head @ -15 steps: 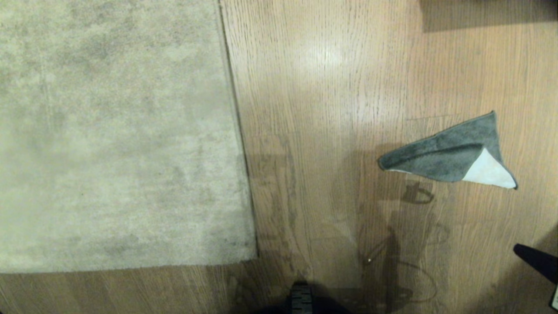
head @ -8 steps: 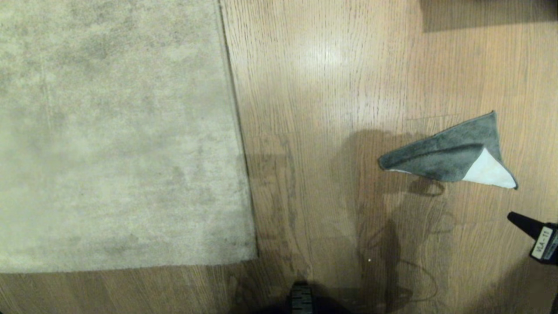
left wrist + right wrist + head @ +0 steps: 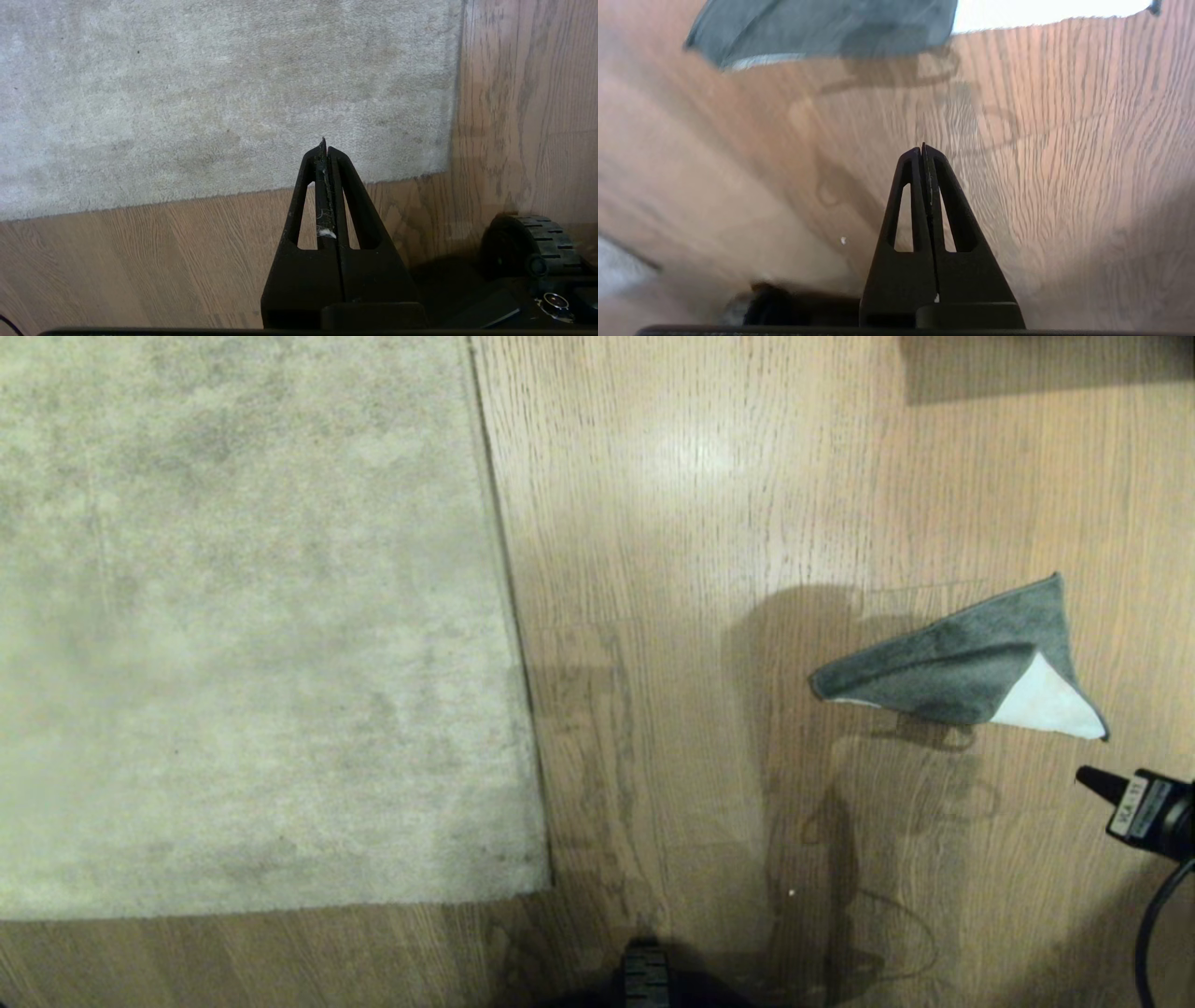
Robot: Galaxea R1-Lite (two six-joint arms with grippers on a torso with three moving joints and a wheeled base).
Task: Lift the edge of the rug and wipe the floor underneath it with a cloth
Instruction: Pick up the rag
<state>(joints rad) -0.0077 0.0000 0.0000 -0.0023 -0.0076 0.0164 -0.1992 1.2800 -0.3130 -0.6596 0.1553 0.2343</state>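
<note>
1. Nearest to us, at the bottom of the head view, we see a dark part of the robot base with a ribbed wheel (image 3: 646, 980) standing on the floor (image 3: 691, 616).
2. Our left gripper (image 3: 325, 145) hangs high near this base. Its two black fingers are pressed together and hold nothing. Below its tip is the near corner of the rug (image 3: 224, 93).
3. The rug edge (image 3: 509, 644) runs straight away from us on the left side, and it lies flat on the wood planks.
4. Our right gripper (image 3: 1088, 777) comes in from the right border of the head view. Its fingers are together too, with nothing between them, and it points toward the cloth (image 3: 962, 672).
5. The cloth lies on the floor just beyond this gripper, not touching it, well apart from the rug. It is folded in a triangle, dark grey on top, with one pale corner turned up.
</note>
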